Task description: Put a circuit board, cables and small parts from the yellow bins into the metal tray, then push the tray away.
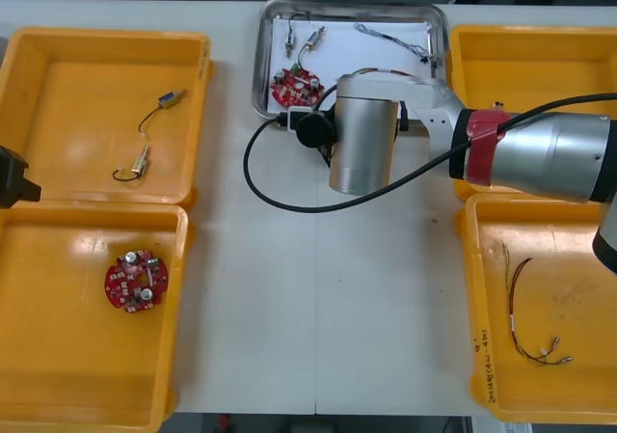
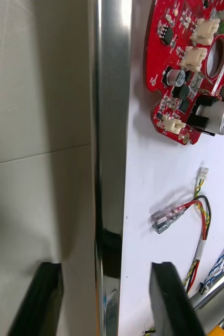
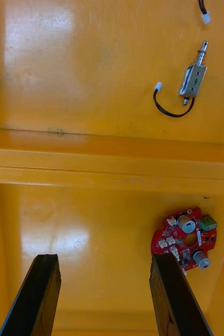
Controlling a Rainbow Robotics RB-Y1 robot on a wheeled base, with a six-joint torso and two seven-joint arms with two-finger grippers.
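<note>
The metal tray [image 1: 439,28] lies at the table's far middle, white inside. It holds a round red circuit board [image 1: 295,86], small metal parts [image 1: 289,38], a blue and white cable [image 1: 386,38] and a red and yellow cable [image 2: 195,210]. My right arm [image 1: 364,134] reaches in from the right over the tray's near rim. My right gripper [image 2: 106,268] is open and straddles that rim [image 2: 109,157], one finger over the table, the other inside the tray near the cables. My left gripper [image 3: 104,257] is open over the left bins.
The left far yellow bin [image 1: 58,57] holds two small metal parts [image 1: 169,103] with black cables. A second circuit board [image 1: 136,279] lies in the left near bin. The right near bin [image 1: 482,356] holds a red and yellow cable [image 1: 530,327]. A black cable [image 1: 253,177] loops from my right wrist.
</note>
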